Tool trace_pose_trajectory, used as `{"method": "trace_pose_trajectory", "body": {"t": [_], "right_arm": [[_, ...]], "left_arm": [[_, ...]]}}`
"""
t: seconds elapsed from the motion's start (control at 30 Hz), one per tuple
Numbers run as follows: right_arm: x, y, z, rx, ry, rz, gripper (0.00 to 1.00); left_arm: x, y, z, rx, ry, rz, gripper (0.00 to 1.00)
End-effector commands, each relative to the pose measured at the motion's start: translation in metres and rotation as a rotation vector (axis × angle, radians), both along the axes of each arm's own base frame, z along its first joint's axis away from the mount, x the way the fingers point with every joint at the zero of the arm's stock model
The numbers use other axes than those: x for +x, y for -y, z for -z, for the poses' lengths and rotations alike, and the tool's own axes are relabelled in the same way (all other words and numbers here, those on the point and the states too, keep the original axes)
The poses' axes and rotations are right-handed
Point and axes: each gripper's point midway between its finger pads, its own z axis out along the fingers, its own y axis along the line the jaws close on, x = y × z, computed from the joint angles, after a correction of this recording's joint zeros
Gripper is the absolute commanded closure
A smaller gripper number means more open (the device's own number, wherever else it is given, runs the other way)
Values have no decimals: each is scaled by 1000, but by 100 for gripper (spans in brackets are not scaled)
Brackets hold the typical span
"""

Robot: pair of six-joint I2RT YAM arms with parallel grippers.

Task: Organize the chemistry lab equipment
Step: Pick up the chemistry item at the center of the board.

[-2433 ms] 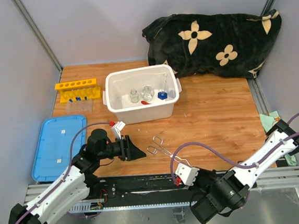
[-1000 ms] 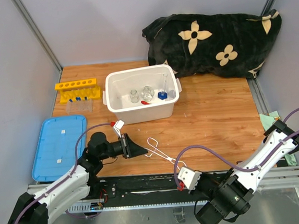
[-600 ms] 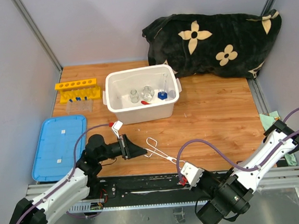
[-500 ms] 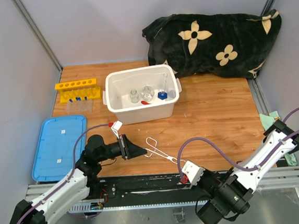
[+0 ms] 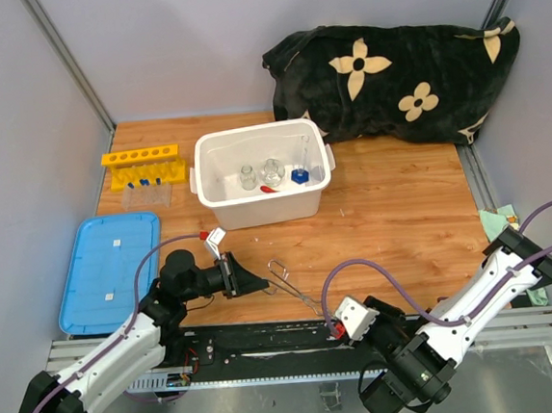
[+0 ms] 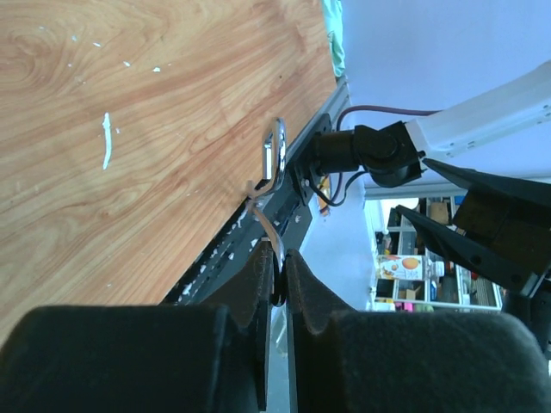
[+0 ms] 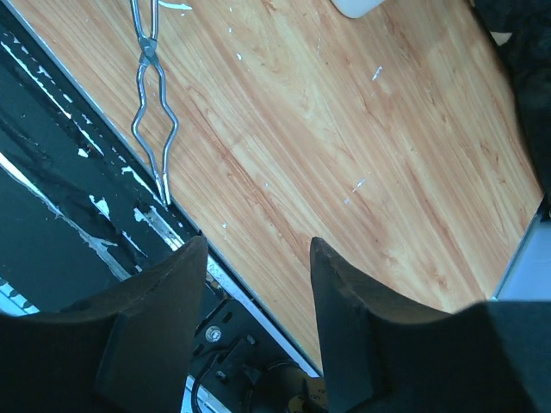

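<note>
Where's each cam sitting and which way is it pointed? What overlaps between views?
Top external: above and behind the bases, looking down at the table; both arms show.
Left wrist: on the left arm, facing along the table's near edge; left gripper shut on the metal tweezers, right arm beyond.
Right wrist: on the right arm, looking down at the near edge; open right gripper shows.
Shared: the tweezers appear in all three.
</note>
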Motion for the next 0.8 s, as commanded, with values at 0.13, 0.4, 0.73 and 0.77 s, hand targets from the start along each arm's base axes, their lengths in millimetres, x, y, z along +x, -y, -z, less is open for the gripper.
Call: {"method": "trace_pose_trajectory", "body": {"t": [0.13, 0.4, 0.73, 0.77], "right_arm": [[0, -13, -13, 98, 40, -19, 40], [19, -19, -33, 490, -43, -23, 32], [46, -12, -10, 400, -148, -13, 29], [49, -14, -4, 352, -153, -6, 29]], "left_arm": [[3, -1, -3, 7, 30, -13, 100], [8, -4, -7, 30, 47, -43, 100], [11, -3, -8, 35, 52, -51, 100], [12, -3, -8, 37, 55, -51, 100]]}}
